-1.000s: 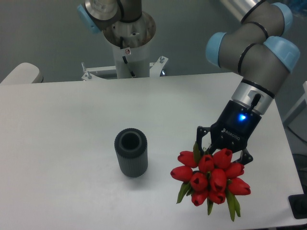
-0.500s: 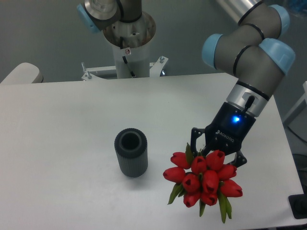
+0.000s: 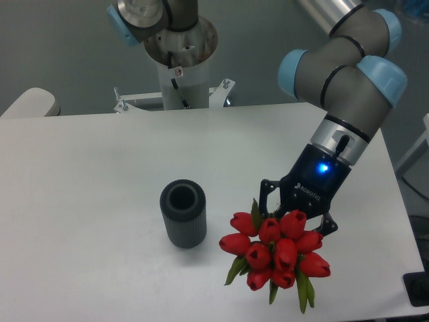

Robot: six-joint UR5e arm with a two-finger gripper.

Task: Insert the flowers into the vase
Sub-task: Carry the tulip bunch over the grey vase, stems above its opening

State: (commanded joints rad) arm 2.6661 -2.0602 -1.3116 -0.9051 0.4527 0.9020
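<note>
Bunch of red closed tulips (image 3: 276,251) with green leaves, heads facing the camera, near right of the scene. Dark grey ribbed cylindrical vase (image 3: 182,213), upright, opening empty, left of the bunch, apart.

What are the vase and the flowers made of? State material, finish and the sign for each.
The vase: looks like matte dark grey plastic or rubber; fine vertical ribs, no gloss. It could be 3D-printed, but that is not certain.
The flowers: probably artificial, plastic or fabric; the red heads look uniform and smooth with a slight sheen. Real tulips cannot be ruled out.
</note>
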